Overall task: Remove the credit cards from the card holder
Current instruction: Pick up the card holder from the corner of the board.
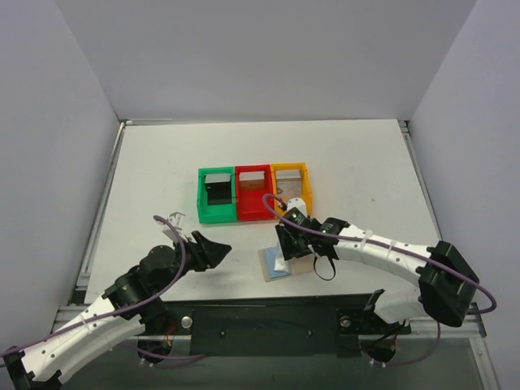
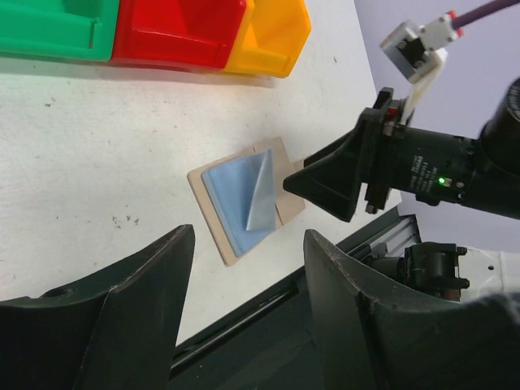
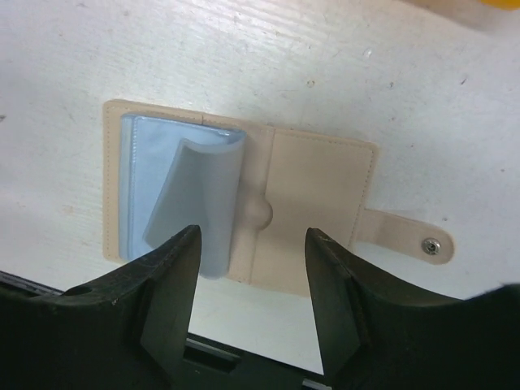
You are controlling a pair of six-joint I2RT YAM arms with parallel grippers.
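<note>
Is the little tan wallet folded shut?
No, the card holder lies spread open on the table, a light blue inner sleeve curling up and its snap tab sticking out sideways.

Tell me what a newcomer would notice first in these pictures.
The tan card holder lies open on the table by its near edge, one light blue sleeve curling up. The right gripper hangs directly above it, jaws apart. Behind, a green bin, red bin and orange bin stand in a row.
</note>
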